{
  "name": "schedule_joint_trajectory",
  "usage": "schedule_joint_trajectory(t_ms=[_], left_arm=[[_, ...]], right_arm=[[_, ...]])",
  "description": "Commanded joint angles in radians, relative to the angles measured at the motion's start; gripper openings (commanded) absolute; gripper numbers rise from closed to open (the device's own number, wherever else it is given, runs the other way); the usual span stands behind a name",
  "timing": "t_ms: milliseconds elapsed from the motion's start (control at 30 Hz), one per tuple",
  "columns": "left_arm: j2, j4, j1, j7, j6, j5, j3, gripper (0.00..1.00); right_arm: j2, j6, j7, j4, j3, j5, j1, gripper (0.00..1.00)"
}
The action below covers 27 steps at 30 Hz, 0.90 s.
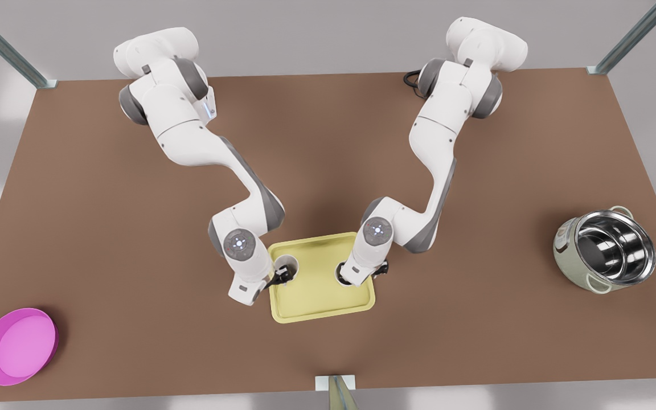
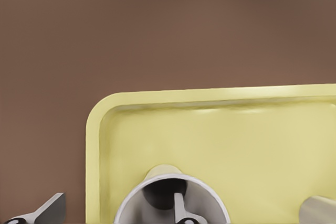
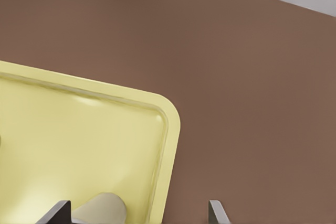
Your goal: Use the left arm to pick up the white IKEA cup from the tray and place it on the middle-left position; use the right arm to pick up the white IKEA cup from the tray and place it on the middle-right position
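Yellow tray point(image 1: 322, 304): front view, counter point(image 1: 134, 239) centre; both cups on it.
Left hand point(image 2: 115, 214): fingers apart, straddling left cup's point(image 2: 170, 203) wall; you close next.
Right hand point(image 3: 139, 212): fingers apart, right cup point(image 3: 100, 207) between; close, lift, carry out.

Two cups point(image 1: 288, 263) point(image 1: 341, 273) are standing side by side on the tray point(image 1: 319, 299). The tray is sitting mid-table point(image 1: 476, 319), between dish point(image 1: 17, 346) and pot point(image 1: 607, 250).
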Motion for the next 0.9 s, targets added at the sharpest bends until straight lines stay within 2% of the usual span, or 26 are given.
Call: schedule_joint_trajectory(t_ms=[0, 33, 67, 133, 200, 300, 333, 400, 567, 700, 733, 800, 867], left_arm=[[-0.001, 0.001, 0.0, -0.08, 0.009, 0.01, 0.0, 0.98], [-0.001, 0.001, 0.0, -0.083, 0.009, 0.01, 0.0, 0.93], [-0.001, 0.001, 0.0, -0.087, 0.009, 0.009, 0.0, 0.79], [-0.001, 0.001, 0.0, -0.089, 0.009, 0.007, 0.0, 0.57], [-0.001, 0.002, 0.0, -0.092, 0.009, 0.003, -0.002, 0.51], [-0.003, 0.007, 0.0, -0.123, 0.011, 0.0, -0.005, 0.47], [-0.003, 0.008, 0.0, -0.123, 0.011, -0.003, -0.005, 0.41], [-0.003, 0.007, 0.0, -0.124, 0.011, -0.003, -0.005, 0.22], [-0.032, 0.007, 0.003, -0.124, -0.009, -0.03, -0.004, 0.19], [-0.148, -0.033, 0.083, -0.026, -0.149, -0.073, 0.0, 0.19], [-0.213, -0.123, 0.126, 0.058, -0.123, -0.077, -0.002, 0.19], [-0.335, -0.334, 0.231, 0.276, -0.039, -0.083, -0.002, 0.19], [-0.48, -0.627, 0.353, 0.609, 0.15, -0.166, -0.001, 0.19]], right_arm=[[-0.001, 0.027, 0.026, -0.008, 0.001, -0.002, 0.003, 0.97], [-0.001, 0.027, 0.026, -0.013, 0.001, -0.002, 0.012, 0.97], [-0.001, 0.019, 0.026, -0.019, 0.002, -0.002, 0.016, 0.97], [-0.004, 0.016, 0.027, -0.051, 0.002, 0.0, 0.016, 0.97], [-0.007, 0.01, 0.023, -0.053, 0.002, 0.0, 0.013, 0.97], [-0.014, -0.019, 0.016, -0.058, 0.001, 0.0, 0.01, 0.97], [-0.028, -0.019, 0.015, -0.096, 0.002, 0.001, 0.012, 0.97], [-0.028, -0.019, 0.016, -0.097, 0.004, 0.0, 0.013, 0.97], [-0.03, -0.019, 0.018, -0.131, 0.01, 0.001, 0.016, 0.96], [-0.034, -0.032, 0.026, -0.148, 0.019, 0.001, 0.016, 0.95], [-0.033, -0.032, 0.027, -0.148, 0.019, 0.003, 0.016, 0.9], [-0.033, -0.032, 0.029, -0.148, 0.019, 0.006, 0.018, 0.73], [-0.031, -0.032, 0.03, -0.148, 0.019, 0.006, 0.018, 0.65]])
